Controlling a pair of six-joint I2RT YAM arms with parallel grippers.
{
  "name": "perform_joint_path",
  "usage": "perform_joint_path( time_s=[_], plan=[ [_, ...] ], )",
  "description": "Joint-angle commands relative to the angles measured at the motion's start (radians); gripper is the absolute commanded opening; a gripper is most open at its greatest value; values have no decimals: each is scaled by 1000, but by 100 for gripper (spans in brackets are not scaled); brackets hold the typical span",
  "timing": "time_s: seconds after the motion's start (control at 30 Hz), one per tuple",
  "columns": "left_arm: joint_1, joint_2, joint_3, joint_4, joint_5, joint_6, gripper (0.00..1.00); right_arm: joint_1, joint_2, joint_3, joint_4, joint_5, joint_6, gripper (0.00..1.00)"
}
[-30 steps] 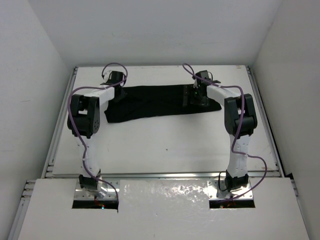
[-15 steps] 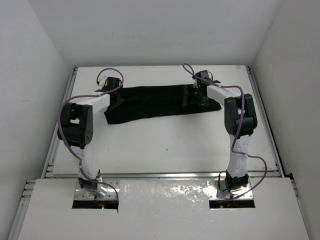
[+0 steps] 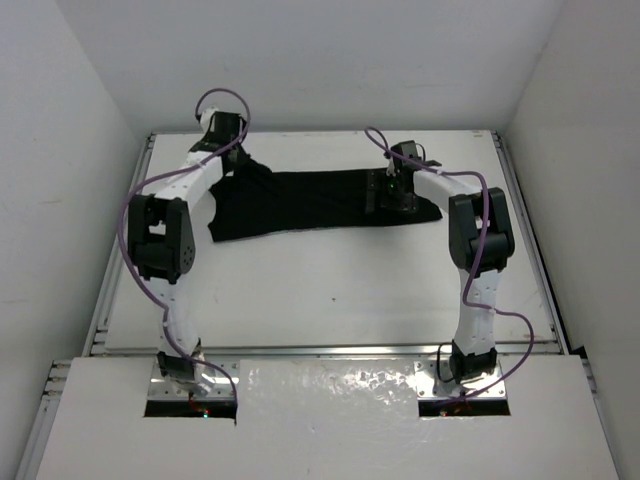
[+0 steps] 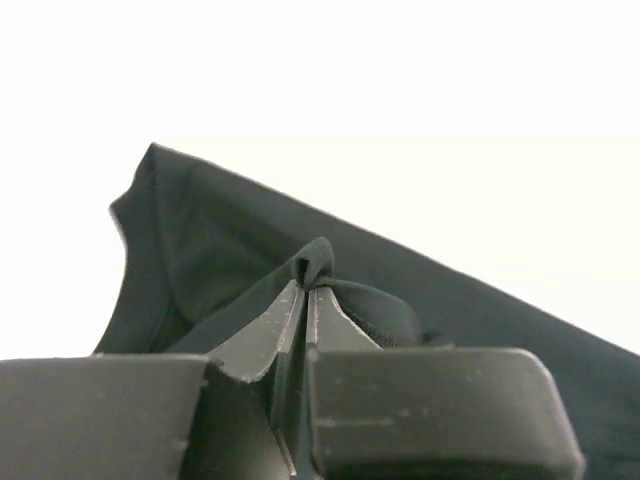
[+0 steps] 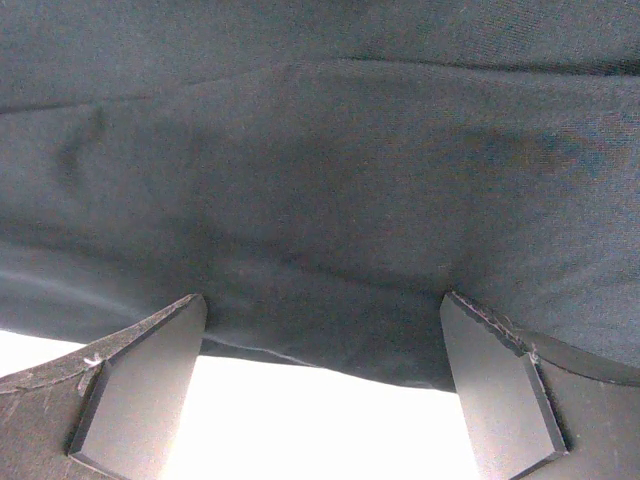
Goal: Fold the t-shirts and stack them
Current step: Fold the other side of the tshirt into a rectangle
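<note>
A black t-shirt (image 3: 310, 200) lies stretched across the far part of the white table. At its far left corner my left gripper (image 3: 232, 162) is shut on a pinch of the cloth. In the left wrist view a small bunch of the t-shirt (image 4: 220, 240) pokes out above the left gripper (image 4: 308, 288), and the cloth slopes away below it. My right gripper (image 3: 392, 193) is down at the shirt's right end. In the right wrist view that gripper (image 5: 322, 300) stands open, its fingers (image 5: 150, 380) straddling the near hem of the t-shirt (image 5: 320, 170), with nothing between them.
The white table (image 3: 330, 290) is closed in by white walls at the left, the right and the back. Metal rails (image 3: 108, 290) run along its side edges. Both arm bases sit in cut-outs at the near edge.
The left jaws closed on the shirt's left corner, and the left arm moved toward the back wall, pulling that corner up and back. The right arm stayed still.
</note>
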Motion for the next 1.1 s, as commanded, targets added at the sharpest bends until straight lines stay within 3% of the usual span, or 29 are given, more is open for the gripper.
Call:
perform_joint_path(
  time_s=[0.0,0.1,0.2,0.23,0.37,0.47,0.5,0.6,0.73,0.87,0.97,1.07],
  plan=[
    [8,118,168,-50,-30,71,0,7,-30,43,0,-10,-11,99],
    [10,195,262,-115,-32,80,0,7,-9,63,-11,-6,-11,99],
    [11,220,253,-141,-42,63,3,7,10,77,-13,-10,-11,99],
    [11,219,240,-143,-47,59,12,7,13,80,-13,-10,-9,99],
    [15,153,142,-122,-96,13,29,6,28,105,-22,-1,-11,99],
    [16,87,53,-91,-107,-18,64,7,57,138,-29,13,-11,99],
    [15,75,34,-88,-104,-23,68,7,57,148,-29,22,-9,99],
    [10,12,-52,-129,-121,-84,70,6,72,175,-37,83,-7,99],
    [7,-198,-367,-82,-165,-191,66,6,42,156,-34,106,-17,99],
    [10,-367,-585,99,-100,-149,64,7,19,128,-20,82,-15,99],
    [21,-352,-615,197,14,-92,63,6,40,142,-28,62,-12,99],
    [31,-269,-586,214,36,-72,61,7,23,103,-5,54,-11,99]
  ],
)
